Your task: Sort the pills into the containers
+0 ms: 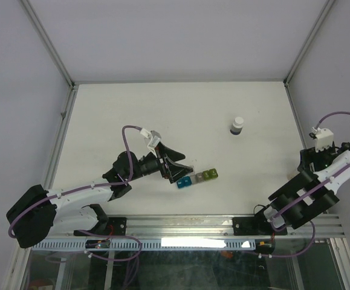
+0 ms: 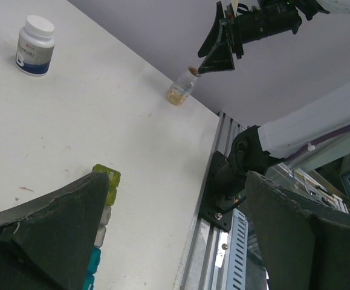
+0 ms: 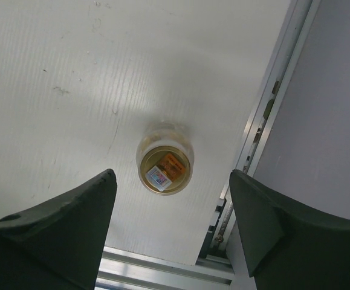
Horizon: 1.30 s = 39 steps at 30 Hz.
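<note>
The containers [image 1: 197, 177] are a strip of joined small cubes, blue through grey to yellow-green, lying near the table's front edge. My left gripper [image 1: 184, 170] is open and empty high above the table near the strip's blue end. In the left wrist view [image 2: 175, 241] the strip [image 2: 107, 190] lies beside the left finger [image 2: 54, 232], which partly hides it. My right gripper [image 3: 171, 223] is open and empty above a small clear jar with a gold lid [image 3: 164, 163] near the front right corner. The jar [image 2: 179, 92] holds tan pills. In the top view the right arm [image 1: 301, 196] hides it.
A white-capped pill bottle [image 1: 237, 125] stands upright right of the table's middle; it also shows in the left wrist view [image 2: 34, 45]. Metal rails [image 1: 181, 226] run along the front edge and frame posts along the sides.
</note>
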Available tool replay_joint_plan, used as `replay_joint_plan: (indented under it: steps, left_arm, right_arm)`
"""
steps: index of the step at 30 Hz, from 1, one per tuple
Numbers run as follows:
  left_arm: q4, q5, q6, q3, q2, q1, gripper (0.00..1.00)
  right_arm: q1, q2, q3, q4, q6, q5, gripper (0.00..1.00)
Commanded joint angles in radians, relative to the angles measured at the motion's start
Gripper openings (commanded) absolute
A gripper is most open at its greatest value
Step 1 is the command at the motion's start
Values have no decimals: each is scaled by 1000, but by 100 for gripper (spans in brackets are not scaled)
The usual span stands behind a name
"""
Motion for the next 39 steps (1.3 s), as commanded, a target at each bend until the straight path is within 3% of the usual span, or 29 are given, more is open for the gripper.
replay_joint_plan:
  steps: [1,10,19,39]
  left_arm:
    - [25,5,-33,-1,18,9,99]
    - [63,46,-58,-23,40,9,99]
    - [38,29,-44,-49,-16,9,99]
    - [46,29,-31,-109,-85,9,99]
  right_arm:
    - [-6,-47,4,12,-56,-6,79]
    - [19,-11,-21,33,-46,21,73]
    - [133,-25,-85,121,40,115,67]
    - [151,-26,-75,106,49,193,51]
